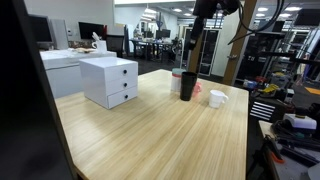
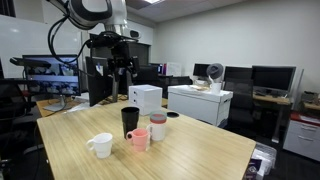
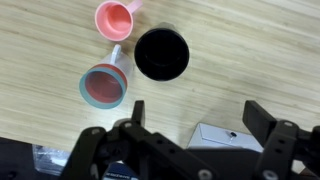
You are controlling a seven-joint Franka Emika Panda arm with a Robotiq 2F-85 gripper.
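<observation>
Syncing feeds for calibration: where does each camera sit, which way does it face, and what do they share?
Exterior view: off the table end, facing across to drawer unit and black cup; arm at top.
Exterior view: at the white mug side, drawer unit behind; arm, gripper upper left.
Wrist view: straight down on black cup, pink cup; open gripper along the bottom.
Shared: the black cup, in all three.

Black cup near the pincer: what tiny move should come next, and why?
Probably a short sideways shift to centre over the black cup. The pincer hangs open and empty high above it, and in the wrist view the cup sits off the gap's middle, beside a red cup.
</observation>
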